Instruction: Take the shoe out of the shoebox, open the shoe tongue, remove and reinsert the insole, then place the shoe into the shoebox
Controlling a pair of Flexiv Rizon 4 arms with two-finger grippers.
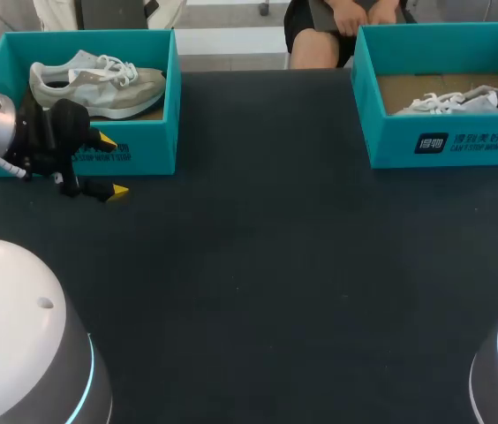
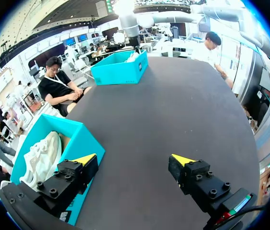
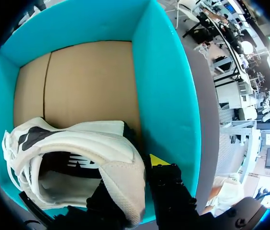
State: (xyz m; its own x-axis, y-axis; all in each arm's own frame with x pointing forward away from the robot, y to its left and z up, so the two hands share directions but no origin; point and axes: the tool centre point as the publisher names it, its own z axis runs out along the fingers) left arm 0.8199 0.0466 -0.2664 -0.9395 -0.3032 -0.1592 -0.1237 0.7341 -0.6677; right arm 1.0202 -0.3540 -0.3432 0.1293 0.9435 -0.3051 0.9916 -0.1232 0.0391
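Note:
A white shoe (image 3: 77, 148) lies in the right teal shoebox (image 1: 448, 146), on its cardboard floor. My right gripper (image 3: 137, 184) is shut on the shoe's heel wall, one finger inside the shoe and the yellow-tipped one outside by the box wall (image 3: 163, 96). In the head view only the shoe's laces and side (image 1: 452, 102) show. A grey-beige shoe (image 1: 99, 87) rests in the left teal shoebox (image 1: 139, 146). In front of that box, well above the table, my left gripper (image 1: 103, 165) stands open, with nothing between its fingers (image 2: 84, 159).
The dark table (image 1: 267, 265) spreads between the two boxes. Both boxes stand along the far edge. In the left wrist view the left box (image 2: 84, 141) sits just beside my left gripper (image 2: 134, 159), and the right box (image 2: 120, 69) lies far ahead.

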